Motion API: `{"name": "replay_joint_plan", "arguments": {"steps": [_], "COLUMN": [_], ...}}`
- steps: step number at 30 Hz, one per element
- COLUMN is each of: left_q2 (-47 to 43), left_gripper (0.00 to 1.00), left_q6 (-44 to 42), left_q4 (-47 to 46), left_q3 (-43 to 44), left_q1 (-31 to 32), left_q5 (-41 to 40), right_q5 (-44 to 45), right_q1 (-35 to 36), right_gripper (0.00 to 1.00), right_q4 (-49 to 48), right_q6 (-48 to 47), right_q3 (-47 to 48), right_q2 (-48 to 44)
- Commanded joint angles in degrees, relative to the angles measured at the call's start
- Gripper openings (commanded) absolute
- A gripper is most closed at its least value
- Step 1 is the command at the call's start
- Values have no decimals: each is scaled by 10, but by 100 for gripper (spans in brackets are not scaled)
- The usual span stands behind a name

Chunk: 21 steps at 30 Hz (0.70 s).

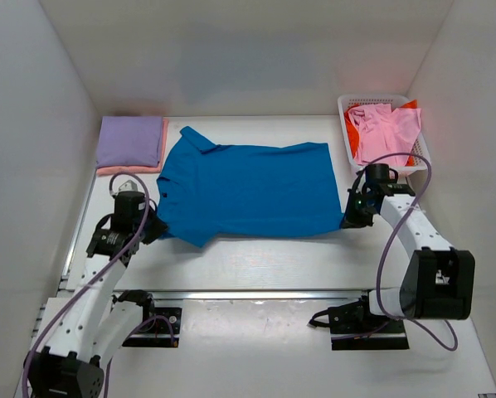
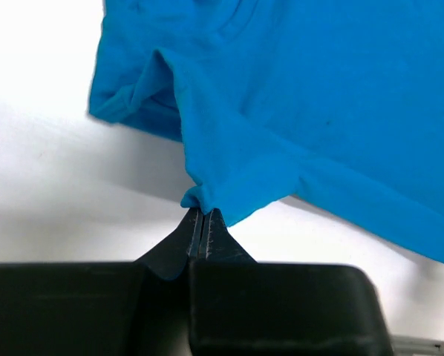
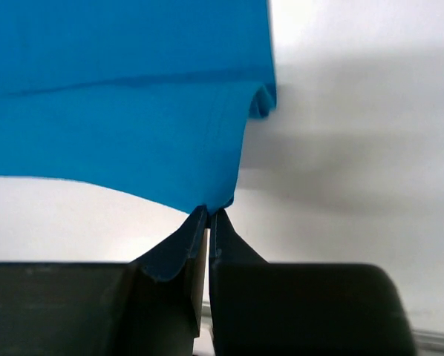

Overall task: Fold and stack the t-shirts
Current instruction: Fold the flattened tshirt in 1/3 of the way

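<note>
A bright blue collared t-shirt point(image 1: 248, 191) lies spread across the middle of the table, collar at the far left. My left gripper point(image 1: 154, 230) is shut on its near left edge, and the pinched cloth shows in the left wrist view point(image 2: 200, 199). My right gripper point(image 1: 348, 219) is shut on its near right corner, seen in the right wrist view point(image 3: 211, 206). A folded lavender t-shirt point(image 1: 130, 141) rests on a folded salmon one point(image 1: 124, 171) at the far left. A pink t-shirt point(image 1: 385, 133) and an orange-red one point(image 1: 408, 106) lie in the basket.
The white mesh basket point(image 1: 346, 124) stands at the far right corner. White walls close in the table on the left, back and right. The arm bases and their cables sit at the near edge.
</note>
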State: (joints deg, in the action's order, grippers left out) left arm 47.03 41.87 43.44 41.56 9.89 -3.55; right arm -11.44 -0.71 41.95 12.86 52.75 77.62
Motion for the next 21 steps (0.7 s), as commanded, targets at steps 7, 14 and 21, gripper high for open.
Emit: {"name": "replay_joint_plan", "arguments": {"steps": [7, 14, 21], "left_q2": [-99, -117, -131], "left_gripper": [0, 0, 0], "left_q6": [30, 40, 42], "left_q4": [100, 114, 139], "left_q3": [-29, -34, -27], "left_q1": [10, 7, 2], "left_q5": [25, 35, 36], "right_q5": [-11, -25, -33], "right_q1": [6, 27, 36], "right_gripper": [0, 0, 0], "right_q4": [70, 80, 133], "right_q6": [8, 7, 1], "right_q3": [-68, -56, -46], "right_q2": [-101, -76, -72]}}
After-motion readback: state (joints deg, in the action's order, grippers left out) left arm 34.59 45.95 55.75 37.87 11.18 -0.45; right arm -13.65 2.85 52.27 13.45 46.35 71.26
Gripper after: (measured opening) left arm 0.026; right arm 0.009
